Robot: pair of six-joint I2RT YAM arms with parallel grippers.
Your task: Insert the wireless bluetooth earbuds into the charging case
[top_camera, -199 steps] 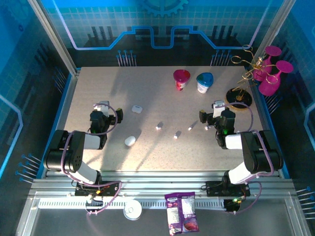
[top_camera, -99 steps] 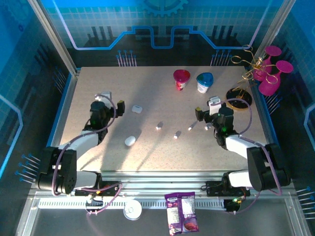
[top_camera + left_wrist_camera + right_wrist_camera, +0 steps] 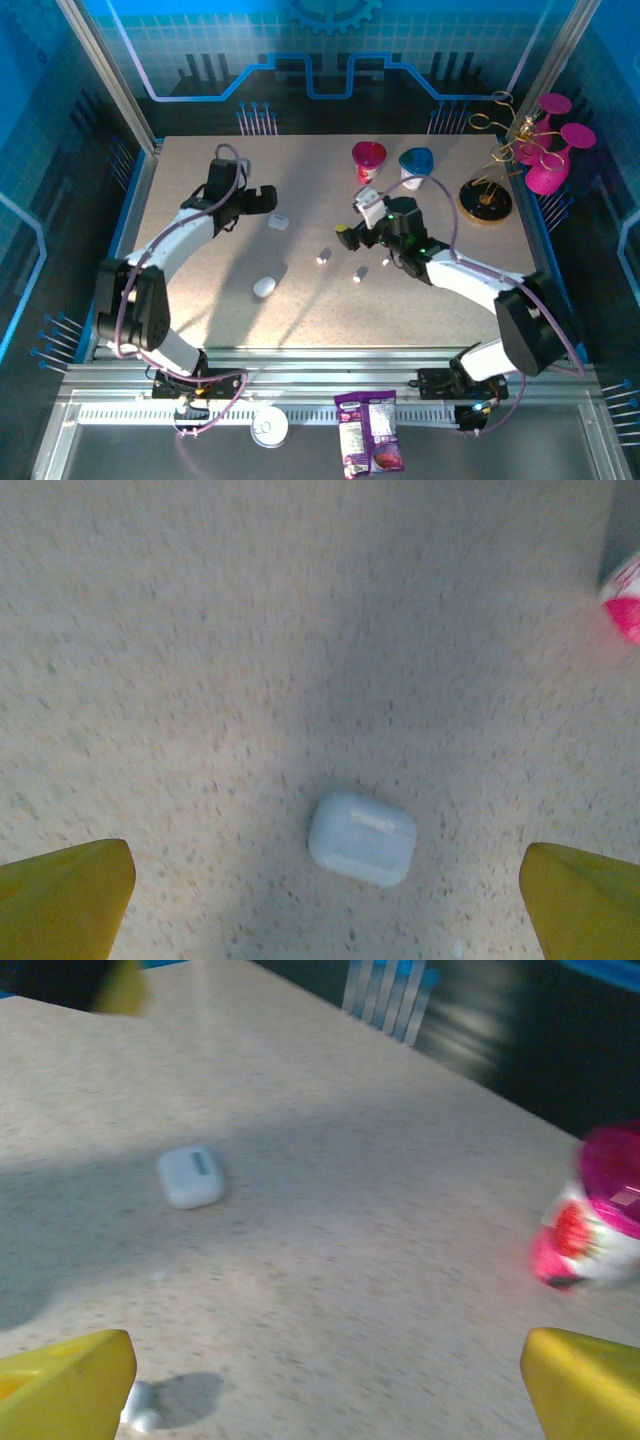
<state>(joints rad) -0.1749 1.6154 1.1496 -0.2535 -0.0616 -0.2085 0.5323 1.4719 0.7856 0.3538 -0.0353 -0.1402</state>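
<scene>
Left gripper (image 3: 262,197), agape and empty, has swung over the white pebble-shaped plastic case (image 3: 362,837); right gripper (image 3: 352,222), likewise, nears tiny white stick earbuds (image 3: 322,258) beside it, so pickup looks next.

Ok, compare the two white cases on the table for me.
The far case looks squarish with a small mark on top; the near case looks rounder and plain. The far case lies right by the left gripper, jaws open; the near case lies alone, closer to the arm bases. Both are small, white and lie untouched on the table.
</scene>
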